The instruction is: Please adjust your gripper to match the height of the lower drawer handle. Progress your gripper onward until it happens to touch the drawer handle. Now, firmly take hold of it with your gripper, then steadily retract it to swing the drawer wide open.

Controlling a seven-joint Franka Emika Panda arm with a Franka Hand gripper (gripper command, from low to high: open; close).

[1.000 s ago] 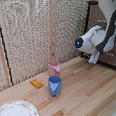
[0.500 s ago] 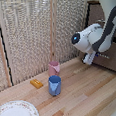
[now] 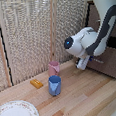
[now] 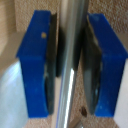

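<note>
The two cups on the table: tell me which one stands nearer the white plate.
The blue cup. It stands in front of the pink cup, closer to the white plate.

Two cups [image 3: 54, 77] — one plate [image 3: 16, 114], one block [image 3: 36, 83].

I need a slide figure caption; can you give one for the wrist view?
Wrist view: blue fingers of the gripper flank the silver lower drawer handle, which runs between them.

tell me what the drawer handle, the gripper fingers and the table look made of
Drawer handle: seemingly brushed metal, a silvery bar with a bright streak. Fingers: matte blue, probably plastic, with darker inner pads. Table: light wood, plank seams and grain showing.
</note>
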